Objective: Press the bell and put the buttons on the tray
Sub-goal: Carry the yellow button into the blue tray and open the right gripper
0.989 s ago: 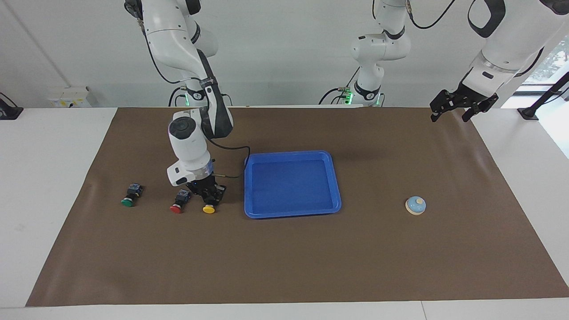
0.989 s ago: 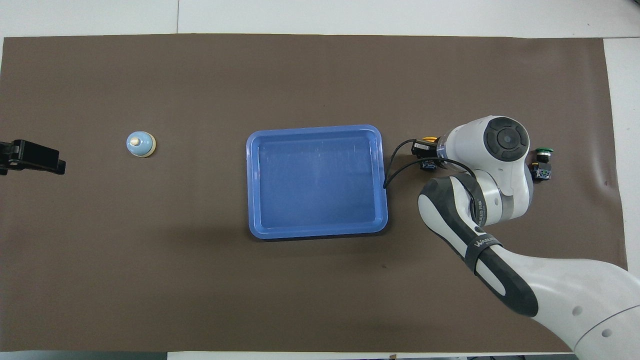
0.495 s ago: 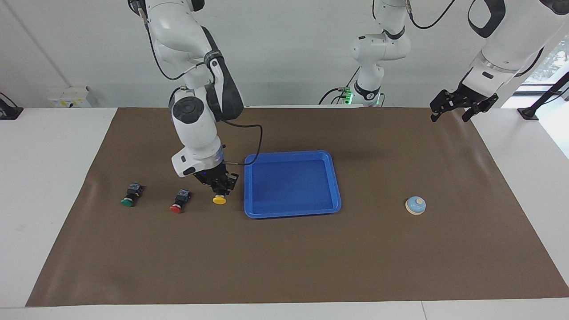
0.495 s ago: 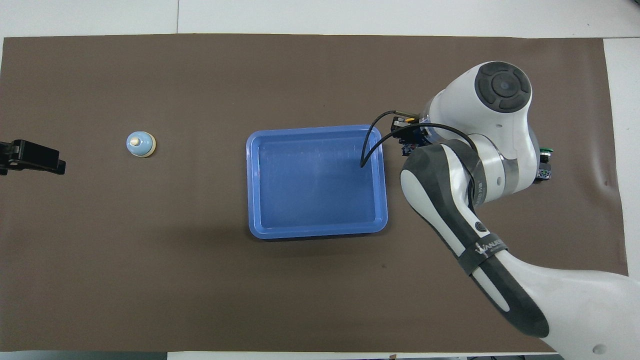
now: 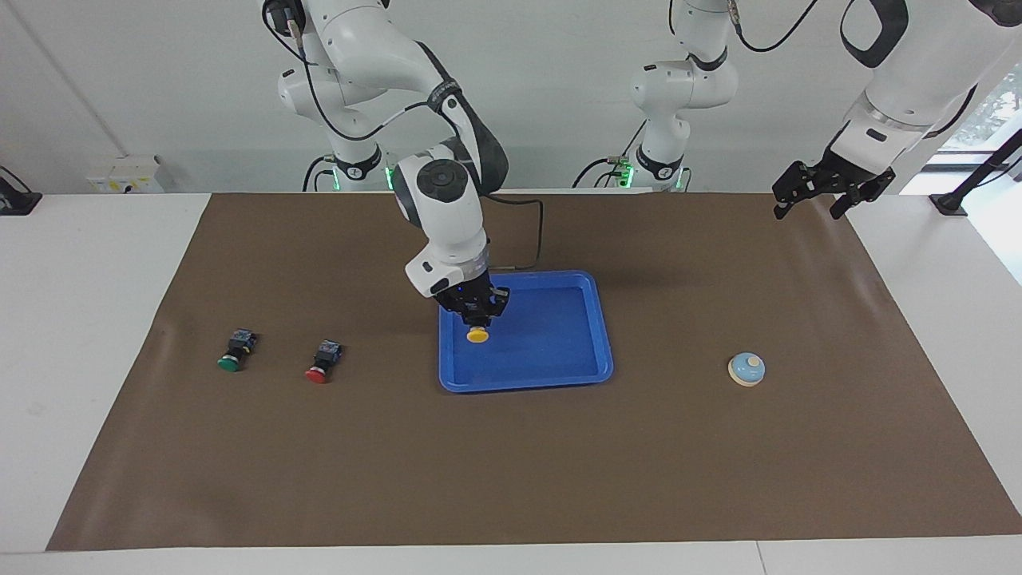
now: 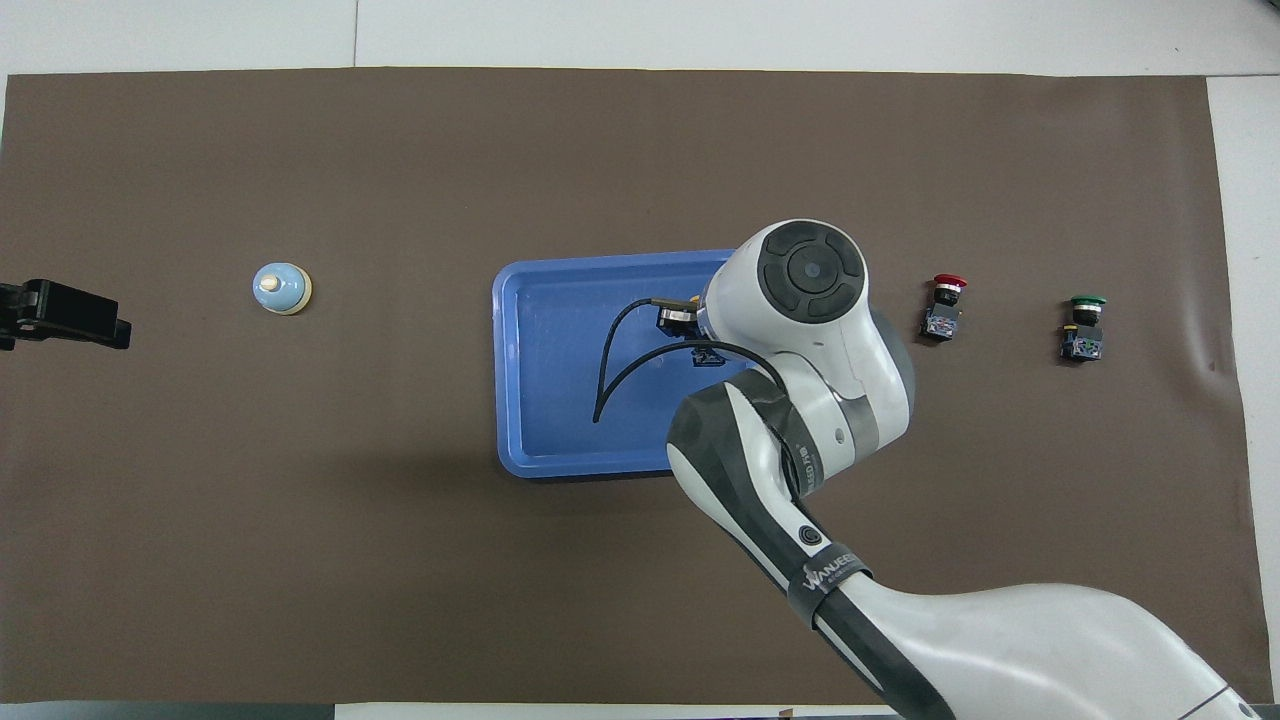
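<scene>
The yellow button (image 5: 477, 335) hangs sideways, clamped in the right pincer (image 5: 476, 313) over the tray (image 5: 559, 375), above the part toward the right arm's end. This looks like the placing step; the next move calls for lowering it to the tray floor and letting go. The red button (image 5: 322, 362) and green button (image 5: 235, 352) lie on the tabletop, well apart from that pincer (both unplaced). The bell (image 5: 746, 369) sits toward the left arm's end, where the left pincer (image 5: 808, 201) waits, fingers apart. Nothing blocks the descent.

You see the yellow button (image 5: 478, 335) held sideways over the blue tray (image 5: 595, 371); the red button (image 5: 322, 363) and green button (image 5: 235, 352) lie on their sides toward the right arm's end, the light-blue bell (image 5: 746, 369) upright toward the left arm's
</scene>
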{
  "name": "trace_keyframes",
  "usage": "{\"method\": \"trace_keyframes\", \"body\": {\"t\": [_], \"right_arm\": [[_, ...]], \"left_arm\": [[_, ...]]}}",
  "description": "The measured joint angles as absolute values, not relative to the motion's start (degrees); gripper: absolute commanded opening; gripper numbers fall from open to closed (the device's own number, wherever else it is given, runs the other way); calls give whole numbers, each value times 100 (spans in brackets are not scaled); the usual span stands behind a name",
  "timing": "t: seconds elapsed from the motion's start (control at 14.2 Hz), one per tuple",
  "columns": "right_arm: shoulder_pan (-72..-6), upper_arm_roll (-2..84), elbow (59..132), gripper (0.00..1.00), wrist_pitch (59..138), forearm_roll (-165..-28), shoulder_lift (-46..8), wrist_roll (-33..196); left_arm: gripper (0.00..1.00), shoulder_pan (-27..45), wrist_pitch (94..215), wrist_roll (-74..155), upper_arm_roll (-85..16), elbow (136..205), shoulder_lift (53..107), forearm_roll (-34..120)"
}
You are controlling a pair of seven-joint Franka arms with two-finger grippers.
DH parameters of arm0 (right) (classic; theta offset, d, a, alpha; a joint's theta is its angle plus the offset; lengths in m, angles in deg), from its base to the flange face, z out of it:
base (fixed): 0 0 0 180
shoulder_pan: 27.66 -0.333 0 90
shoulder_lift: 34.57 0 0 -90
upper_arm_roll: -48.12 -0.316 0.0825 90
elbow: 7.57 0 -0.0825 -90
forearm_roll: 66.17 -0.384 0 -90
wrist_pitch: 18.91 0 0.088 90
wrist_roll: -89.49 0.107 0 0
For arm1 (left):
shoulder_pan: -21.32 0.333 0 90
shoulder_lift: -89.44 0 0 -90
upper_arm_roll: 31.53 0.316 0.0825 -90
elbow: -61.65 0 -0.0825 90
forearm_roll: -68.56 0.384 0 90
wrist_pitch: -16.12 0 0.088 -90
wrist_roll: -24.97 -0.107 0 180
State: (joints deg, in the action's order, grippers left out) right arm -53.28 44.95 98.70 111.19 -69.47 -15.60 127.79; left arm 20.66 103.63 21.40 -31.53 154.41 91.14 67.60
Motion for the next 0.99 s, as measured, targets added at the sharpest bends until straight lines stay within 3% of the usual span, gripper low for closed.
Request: {"method": "trace_keyframes", "body": {"t": [0.49, 0.57, 0.64, 0.99], "right_arm": [[-5358, 4510, 10752, 0, 12167, -6945, -1483, 12766], [-5358, 4510, 10791, 55, 12210, -6945, -1483, 12766], [-5358, 4510, 10795, 100, 12215, -6945, -1489, 12766], [-5350, 4529, 10698, 100, 11994, -6945, -1544, 13020]], "left_arm": [[100, 2066, 10363, 2140, -3153, 15441, 9114, 6760], [100, 2066, 10363, 2140, -3152, 15441, 9114, 6760], [100, 2066, 10363, 2140, -3151, 15441, 9114, 6760], [100, 2066, 10363, 2140, -3152, 15441, 9114, 6760]]}}
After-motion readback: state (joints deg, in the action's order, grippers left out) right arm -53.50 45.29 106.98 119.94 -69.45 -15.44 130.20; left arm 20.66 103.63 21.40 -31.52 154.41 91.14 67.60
